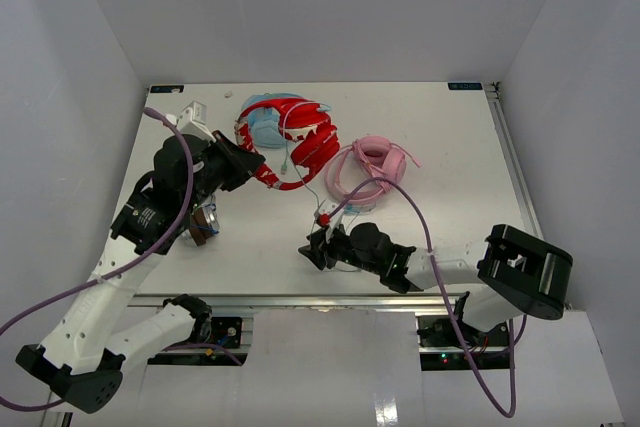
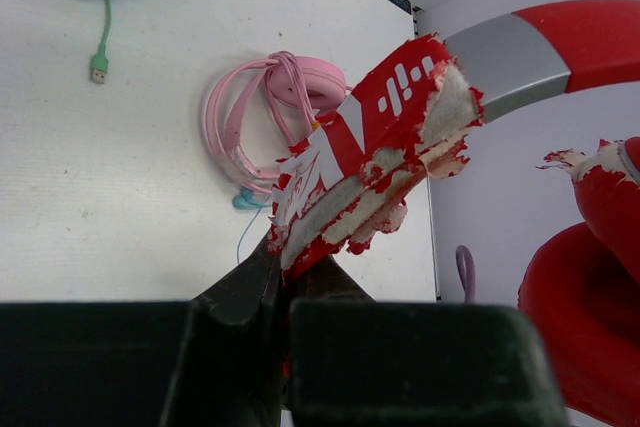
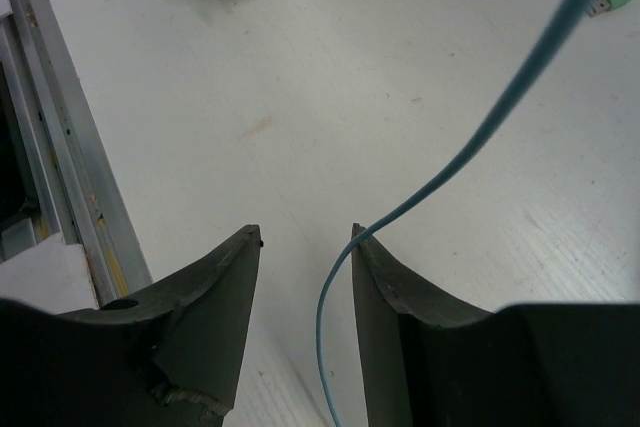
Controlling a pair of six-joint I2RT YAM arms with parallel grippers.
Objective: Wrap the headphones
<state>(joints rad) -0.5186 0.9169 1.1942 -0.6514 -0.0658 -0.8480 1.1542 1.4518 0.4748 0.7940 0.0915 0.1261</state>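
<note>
My left claw (image 2: 283, 267) is squeezed tight on one end of the red headphones (image 1: 300, 142). The band there is torn, and fluffy white stuff shows. White marks (image 2: 400, 90) are printed on the red. They are dots and short lines in rows, but I can read no letters in them. The red headphones are up over the back of the white counter (image 1: 450, 217), left of the middle. The light-blue headphones (image 1: 262, 130) lie below them, and a green plug (image 2: 98, 68) lies on the counter. Just to the right are the pink headphones (image 1: 372, 160), with pink cord wound round them. Nearer the front is my right claw (image 3: 306, 234). It is open part way and holds nothing. A thin cord (image 3: 470, 147) runs between its two fingers. A small dark label (image 1: 465, 86) on the counter's back edge is too small to read
</note>
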